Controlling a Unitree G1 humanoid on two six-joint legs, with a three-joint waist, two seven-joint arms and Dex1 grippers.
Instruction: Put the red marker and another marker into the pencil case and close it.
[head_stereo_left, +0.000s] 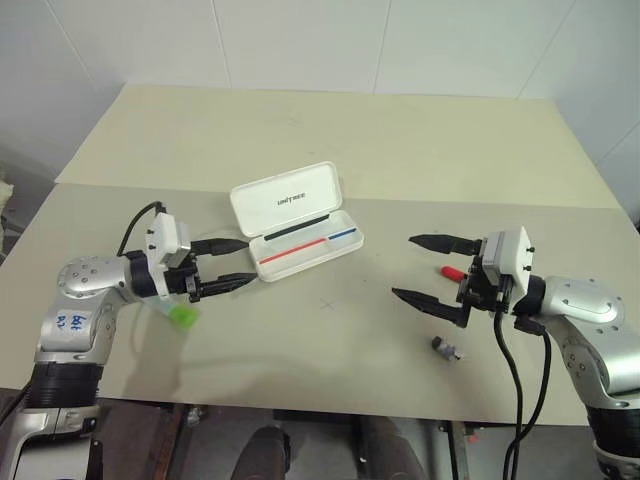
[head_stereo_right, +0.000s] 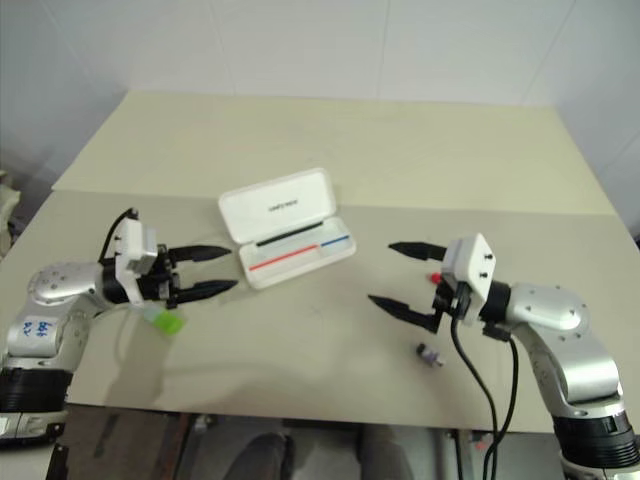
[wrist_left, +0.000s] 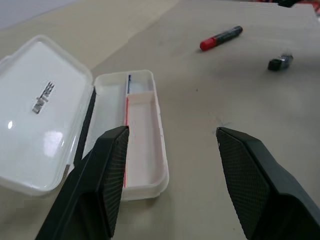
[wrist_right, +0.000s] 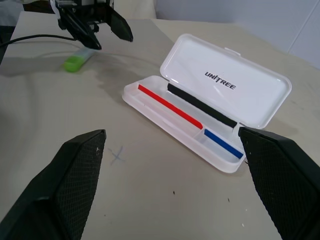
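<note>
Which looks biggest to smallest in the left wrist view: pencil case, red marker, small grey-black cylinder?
1. Pencil case, by far the largest, though it also lies nearest the camera.
2. Red marker, long and slim.
3. Small grey-black cylinder, the smallest; it lies about as far off as the marker, so that ranking is fair.

1. A beige table (head_stereo_left: 330, 130) is set against a white tiled wall (head_stereo_left: 300, 40).
2. A small grey-black cylinder (head_stereo_left: 446, 348) is seen lying near the table's front edge, toward its right side.
3. A faint pencilled cross (head_stereo_left: 327, 305) is marked mid-table.
</note>
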